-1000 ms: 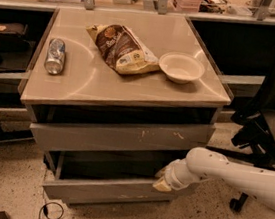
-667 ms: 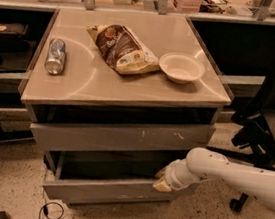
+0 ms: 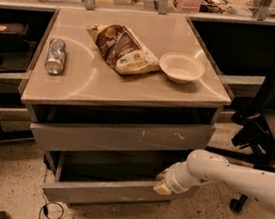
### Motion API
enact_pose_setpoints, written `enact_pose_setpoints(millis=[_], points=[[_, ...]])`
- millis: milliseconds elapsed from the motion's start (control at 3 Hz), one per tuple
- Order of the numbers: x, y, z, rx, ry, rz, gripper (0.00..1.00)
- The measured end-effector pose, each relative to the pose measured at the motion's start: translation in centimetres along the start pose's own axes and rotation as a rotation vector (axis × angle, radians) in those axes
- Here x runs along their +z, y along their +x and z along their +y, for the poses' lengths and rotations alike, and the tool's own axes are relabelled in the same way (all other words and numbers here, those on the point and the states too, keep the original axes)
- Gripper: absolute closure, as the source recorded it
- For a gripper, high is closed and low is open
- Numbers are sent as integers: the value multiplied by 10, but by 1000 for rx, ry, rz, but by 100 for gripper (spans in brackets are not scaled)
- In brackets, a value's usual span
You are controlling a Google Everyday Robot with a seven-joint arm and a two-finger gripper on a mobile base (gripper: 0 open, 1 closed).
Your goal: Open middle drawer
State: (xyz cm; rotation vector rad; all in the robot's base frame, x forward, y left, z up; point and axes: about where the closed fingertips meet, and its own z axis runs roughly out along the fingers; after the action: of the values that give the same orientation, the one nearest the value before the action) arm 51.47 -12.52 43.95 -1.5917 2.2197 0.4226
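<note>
hand (image 3: 163,182) | on top edge of middle drawer (image 3: 101,191) | drawer part-open

one high frontal view, perhaps head-height, facing down; jaws low right.

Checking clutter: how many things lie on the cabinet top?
3: can at left, bag in the middle, bowl at right. Gripper is below, at the pulled-out drawer's right end.

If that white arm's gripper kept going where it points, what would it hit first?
Probably the plain grey pulled-out drawer: the gripper sits at the right end of its front's top edge, pointing mostly down, and left, onto its front panel. Depth is unclear, so this is a guess.
</note>
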Motion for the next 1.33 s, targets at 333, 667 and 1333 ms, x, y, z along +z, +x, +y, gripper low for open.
enact_pose_setpoints(millis=[333,667,1333], points=[[0,10,16,30,-11,4,100],[-5,7,16,30,-11,4,100],[-8,17,33,59,-19,11,100]])
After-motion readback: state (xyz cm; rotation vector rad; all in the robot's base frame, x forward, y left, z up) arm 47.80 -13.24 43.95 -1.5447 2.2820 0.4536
